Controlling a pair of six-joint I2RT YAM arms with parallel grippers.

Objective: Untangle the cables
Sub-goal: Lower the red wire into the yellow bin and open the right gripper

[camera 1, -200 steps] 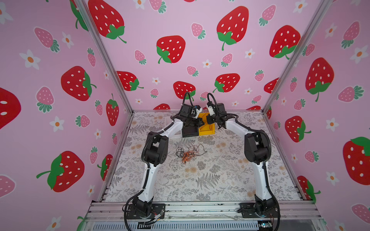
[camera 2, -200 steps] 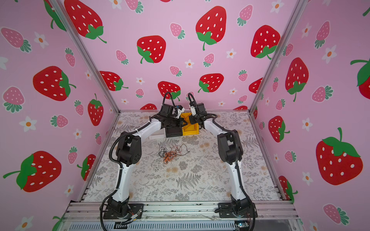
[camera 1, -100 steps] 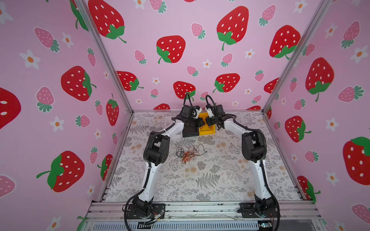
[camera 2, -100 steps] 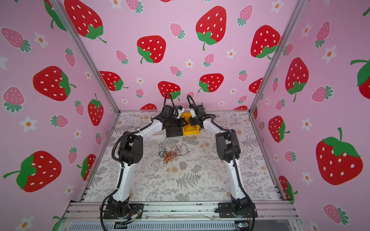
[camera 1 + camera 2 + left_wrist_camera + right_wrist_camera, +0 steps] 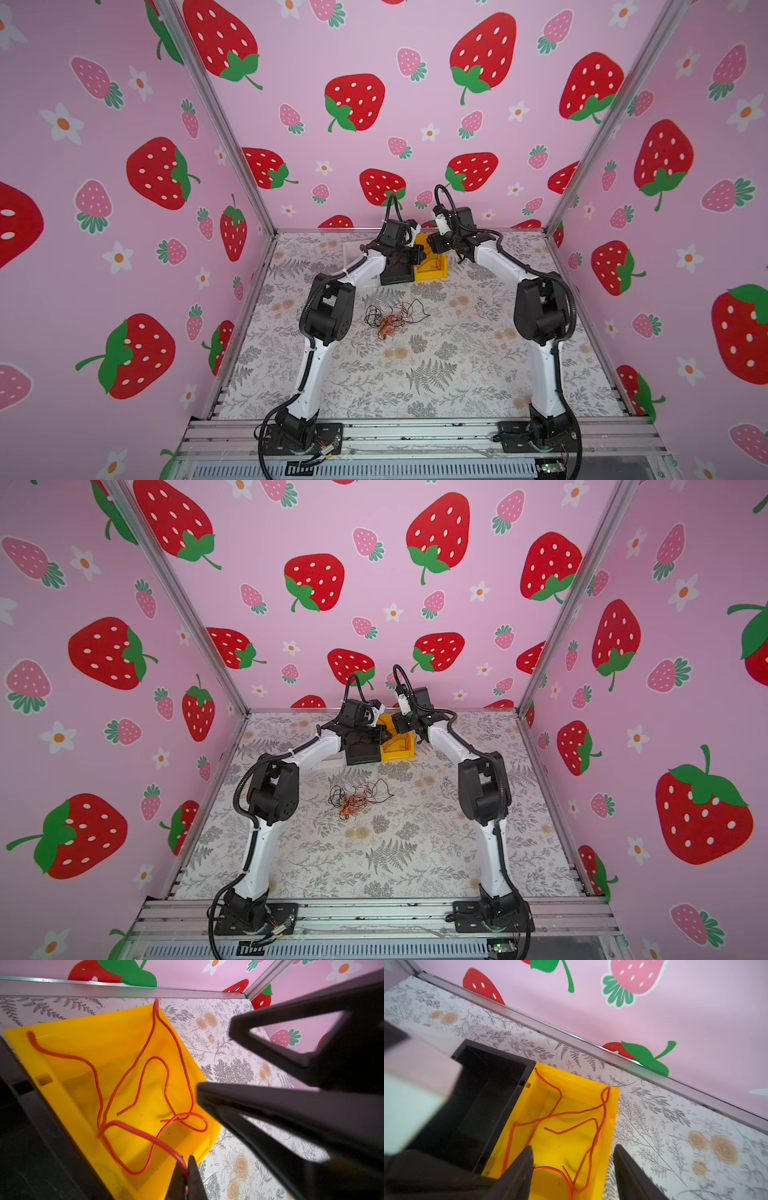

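Observation:
A tangle of black, orange and red cables (image 5: 392,320) (image 5: 355,800) lies mid-table in both top views. Both arms reach over a yellow bin (image 5: 432,272) (image 5: 400,752) at the back. My left gripper (image 5: 186,1156) is shut on a red cable (image 5: 159,1144), which loops down into the yellow bin (image 5: 104,1028). My right gripper (image 5: 573,1147) is open above the same bin (image 5: 571,1082), with nothing between its fingers. Loops of the red cable (image 5: 571,1113) lie on the bin floor below it. In the left wrist view the right gripper's black fingers (image 5: 270,1105) hang close by.
A black bin (image 5: 492,1059) (image 5: 397,276) stands against the yellow bin's left side. The back wall rail (image 5: 591,1043) runs just behind both bins. Pink strawberry walls close the table on three sides. The arm bases sit on the front rail (image 5: 415,432).
My right gripper has opened over the yellow bin and shifted slightly. The left gripper stays shut on the red cable. The tangle on the table has not moved.

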